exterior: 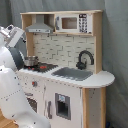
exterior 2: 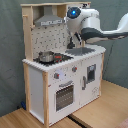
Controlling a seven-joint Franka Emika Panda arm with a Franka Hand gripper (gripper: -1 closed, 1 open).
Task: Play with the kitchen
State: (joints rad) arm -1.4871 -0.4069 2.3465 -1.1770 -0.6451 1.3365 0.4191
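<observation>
The kitchen [exterior: 60, 85] is a tall white and light-wood toy with a grey hood [exterior: 40, 26], a microwave panel [exterior: 70, 23], a black faucet [exterior: 84, 59] over a grey sink [exterior: 72, 73] and a small metal pot [exterior: 31, 61] on the stove. The second exterior view shows its oven door [exterior 2: 64, 95] and red knobs [exterior 2: 56, 76]. My white arm [exterior 2: 92, 25] reaches in from the second exterior view's right, its wrist at hood height above the counter. The gripper [exterior 2: 75, 37] hangs as a dark shape below the wrist, in front of the tiled back wall.
My arm's white lower links [exterior: 12, 100] fill the first exterior view's lower left, close to the kitchen's front. A grey curtain [exterior: 117, 60] hangs behind. The kitchen stands on a wooden floor [exterior 2: 107, 105].
</observation>
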